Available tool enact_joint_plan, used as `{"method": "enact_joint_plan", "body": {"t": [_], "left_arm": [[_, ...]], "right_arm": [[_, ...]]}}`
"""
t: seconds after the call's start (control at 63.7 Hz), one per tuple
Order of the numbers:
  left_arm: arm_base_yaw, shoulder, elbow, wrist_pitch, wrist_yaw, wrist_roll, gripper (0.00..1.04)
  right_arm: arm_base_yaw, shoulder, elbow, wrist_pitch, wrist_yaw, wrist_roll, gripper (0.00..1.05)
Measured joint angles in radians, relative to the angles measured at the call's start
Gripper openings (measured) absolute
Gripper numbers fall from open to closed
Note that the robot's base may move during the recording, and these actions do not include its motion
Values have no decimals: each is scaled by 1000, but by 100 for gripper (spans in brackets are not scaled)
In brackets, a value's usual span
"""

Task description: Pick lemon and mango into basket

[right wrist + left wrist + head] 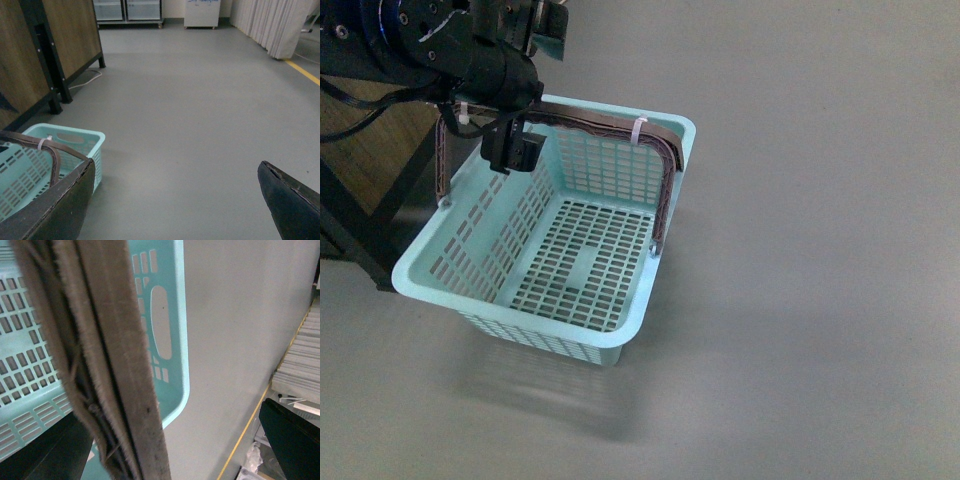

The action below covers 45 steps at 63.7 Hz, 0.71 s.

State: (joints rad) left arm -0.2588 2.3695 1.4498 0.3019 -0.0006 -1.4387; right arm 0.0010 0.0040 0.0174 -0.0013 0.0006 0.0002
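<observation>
Both grippers sit with jaws apart – right gripper (175, 206) holds nothing, left gripper (513, 152) has the handles (610, 122) between its fingers – and we see the basket (641, 300) just under it, over grey floor (820, 300)

The basket (500, 310) is left of centre, with bare floor (820, 300) to its right. My left gripper (515, 150) is at its far-left corner, by the handles (665, 190). A panelled frame (360, 140) stands further left.

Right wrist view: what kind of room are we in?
Likely an indoor lab or workshop rather than a home. It has a bare grey floor with a yellow line marked on it, wood panels on black frames, a long curtain, and cabinets by the far wall.
</observation>
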Motion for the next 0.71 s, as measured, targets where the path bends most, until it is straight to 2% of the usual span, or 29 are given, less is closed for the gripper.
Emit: {"method": "enact_joint_plan", "body": {"t": [0.094, 0.251, 0.345, 0.486, 0.706], "left_arm": [[0, 31, 56, -45, -3, 9, 81], [-2, 87, 125, -169, -2, -11, 39], [-8, 95, 163, -245, -3, -50, 19], [-19, 67, 127, -217, 1, -71, 17], [-48, -229, -178, -108, -2, -119, 17]], "right_arm": [[0, 0, 0, 0, 0, 0, 96], [0, 0, 0, 0, 0, 0, 96], [0, 0, 0, 0, 0, 0, 96], [0, 0, 0, 0, 0, 0, 96], [0, 0, 0, 0, 0, 0, 96]]}}
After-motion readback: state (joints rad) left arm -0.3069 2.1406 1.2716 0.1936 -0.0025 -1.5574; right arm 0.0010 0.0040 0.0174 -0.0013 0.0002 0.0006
